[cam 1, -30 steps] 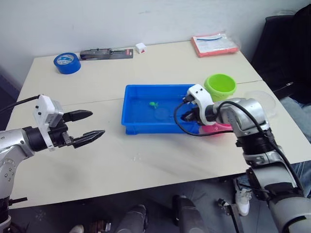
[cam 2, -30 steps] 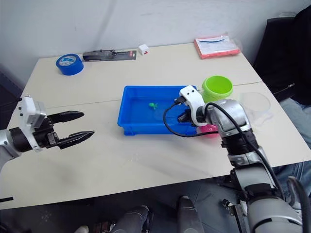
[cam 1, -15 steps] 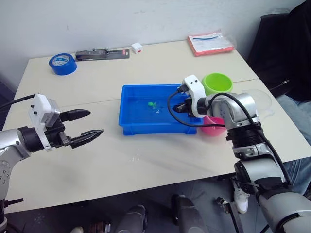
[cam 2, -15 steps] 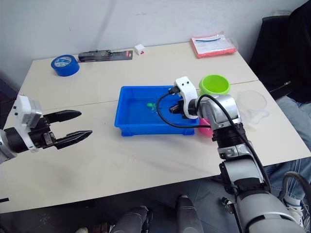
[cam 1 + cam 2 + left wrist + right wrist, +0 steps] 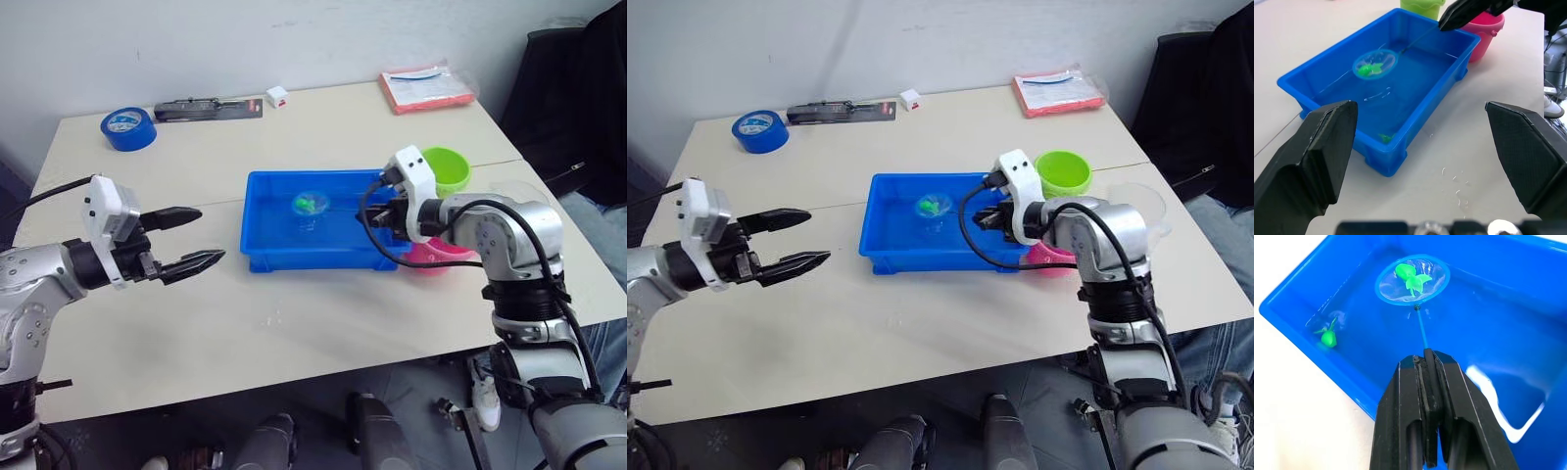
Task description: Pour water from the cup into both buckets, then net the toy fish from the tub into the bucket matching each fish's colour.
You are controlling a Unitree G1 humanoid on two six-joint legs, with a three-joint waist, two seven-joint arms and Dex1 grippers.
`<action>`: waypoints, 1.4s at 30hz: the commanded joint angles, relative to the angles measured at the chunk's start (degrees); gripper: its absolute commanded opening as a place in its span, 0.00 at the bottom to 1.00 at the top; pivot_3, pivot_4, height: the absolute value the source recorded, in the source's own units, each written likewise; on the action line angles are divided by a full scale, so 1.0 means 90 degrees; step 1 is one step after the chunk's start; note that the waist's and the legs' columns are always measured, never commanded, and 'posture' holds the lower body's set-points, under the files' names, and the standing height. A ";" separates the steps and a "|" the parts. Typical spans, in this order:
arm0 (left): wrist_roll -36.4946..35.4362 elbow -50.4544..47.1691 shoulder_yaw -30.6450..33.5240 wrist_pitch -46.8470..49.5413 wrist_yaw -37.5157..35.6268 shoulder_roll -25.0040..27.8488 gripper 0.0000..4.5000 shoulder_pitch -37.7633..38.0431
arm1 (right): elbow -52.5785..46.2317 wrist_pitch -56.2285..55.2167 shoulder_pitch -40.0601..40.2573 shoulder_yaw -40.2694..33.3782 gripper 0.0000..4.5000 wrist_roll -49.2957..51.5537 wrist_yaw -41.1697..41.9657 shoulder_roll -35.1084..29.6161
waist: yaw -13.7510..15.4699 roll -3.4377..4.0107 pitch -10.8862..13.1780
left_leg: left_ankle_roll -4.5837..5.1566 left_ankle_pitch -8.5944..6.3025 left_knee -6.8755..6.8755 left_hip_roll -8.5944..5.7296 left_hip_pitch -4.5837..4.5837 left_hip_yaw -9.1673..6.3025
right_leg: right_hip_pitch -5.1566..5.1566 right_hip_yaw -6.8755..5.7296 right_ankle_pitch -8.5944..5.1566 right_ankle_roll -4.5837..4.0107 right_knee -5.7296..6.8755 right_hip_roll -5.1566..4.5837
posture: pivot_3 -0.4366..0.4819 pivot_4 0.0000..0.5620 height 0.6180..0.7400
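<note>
Compared with a second ago, the small round blue-rimmed mesh net [image 5: 1412, 280] is now lifted above the water of the shallow bright blue plastic tub [image 5: 263, 238], carrying a tiny green plastic fish [image 5: 1410, 276]. The right pincer [image 5: 1426, 363] is clamping the net's thin handle, the hoop lying just ahead of its fingertips. Another green fish [image 5: 1328, 337], seemingly underwater, is lying near the tub's corner. The left pincer [image 5: 203, 238] is hovering open over the pale bench [image 5: 294, 323].

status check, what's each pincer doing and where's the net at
Right pincer shut on net handle. Net over the tub, green fish in its mesh. Second green fish loose in tub. Left pincer open, empty, off to the side. Nothing in the way.
</note>
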 commanded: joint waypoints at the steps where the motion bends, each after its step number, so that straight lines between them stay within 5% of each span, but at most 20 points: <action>1: 0.0120 0.0243 -0.0142 -0.0266 -0.0173 -0.0004 1.00 -0.0328 | -0.0518 0.0091 0.0028 -0.0464 0.17 0.0214 -0.0115 -0.0204 | 0.0003 0.0000 0.0000 | 0.0000 0.0000 -0.0001 0.0000 0.0000 0.0000 | -0.0001 -0.0001 0.0000 0.0000 0.0000 0.0000 | 0.48 0.27 1.00; 15: 0.0497 0.1468 -0.0847 -0.0885 -0.0631 -0.0449 1.00 -0.1599 | -0.0509 -0.0012 0.0287 -0.1946 0.17 0.0240 -0.0580 -0.1603 | 0.0026 -0.0001 -0.0001 | 0.0001 0.0000 0.0005 -0.0005 -0.0002 0.0001 | 0.0001 -0.0004 0.0000 0.0000 0.0003 -0.0007 | 0.48 0.27 1.00; 22: 0.0653 0.1796 -0.1028 -0.1062 -0.0829 -0.0626 1.00 -0.1867 | -0.0093 -0.0661 0.0453 -0.1992 0.17 -0.0031 -0.0716 -0.2239 | 0.0019 -0.0001 -0.0001 | 0.0001 0.0000 0.0003 -0.0003 -0.0002 0.0008 | -0.0004 0.0001 0.0000 0.0000 0.0007 -0.0006 | 0.48 0.27 1.00; 42: 0.0775 0.1823 -0.1060 -0.1146 -0.0943 -0.0779 1.00 -0.1807 | 0.0141 -0.5803 0.1497 0.1015 0.17 -0.4156 -0.0854 -0.3881 | 0.0023 -0.0001 -0.0001 | 0.0001 0.0000 0.0008 -0.0006 -0.0002 0.0016 | -0.0007 0.0005 0.0000 0.0001 0.0011 -0.0004 | 0.48 0.27 1.00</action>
